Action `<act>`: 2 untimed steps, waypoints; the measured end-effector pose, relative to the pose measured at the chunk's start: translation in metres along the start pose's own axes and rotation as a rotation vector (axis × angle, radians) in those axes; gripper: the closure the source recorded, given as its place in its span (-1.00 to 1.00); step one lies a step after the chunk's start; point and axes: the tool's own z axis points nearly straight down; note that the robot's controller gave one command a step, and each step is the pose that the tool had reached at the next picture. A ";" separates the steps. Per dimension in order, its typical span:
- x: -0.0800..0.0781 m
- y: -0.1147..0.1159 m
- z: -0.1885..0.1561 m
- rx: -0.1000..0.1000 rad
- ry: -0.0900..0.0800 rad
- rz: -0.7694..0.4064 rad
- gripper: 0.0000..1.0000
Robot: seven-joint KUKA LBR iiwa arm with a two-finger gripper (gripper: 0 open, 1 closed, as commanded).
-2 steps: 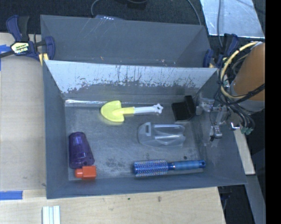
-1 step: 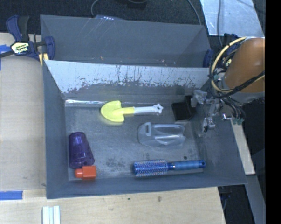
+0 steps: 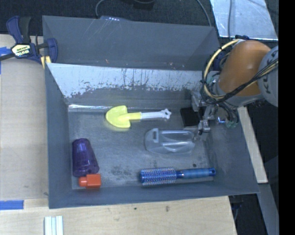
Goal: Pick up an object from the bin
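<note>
My gripper [image 3: 203, 124] hangs low at the right side of the bin, at the right end of a clear grey plastic scoop [image 3: 168, 141] that lies on the floor in the middle right. A small black part of the gripper hangs at its left side. A blue hairbrush [image 3: 176, 175] lies along the front, below the scoop, bristle end to the left.
A yellow toy shovel [image 3: 123, 117] with a white handle lies near the back, left of centre. A purple bottle [image 3: 82, 158] with an orange cap rests in the front left corner. The arm with its orange cover comes over the right rim.
</note>
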 end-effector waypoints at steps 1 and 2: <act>0.010 -0.005 -0.005 -0.006 0.019 0.003 1.00; 0.010 -0.005 -0.005 -0.006 0.019 0.003 1.00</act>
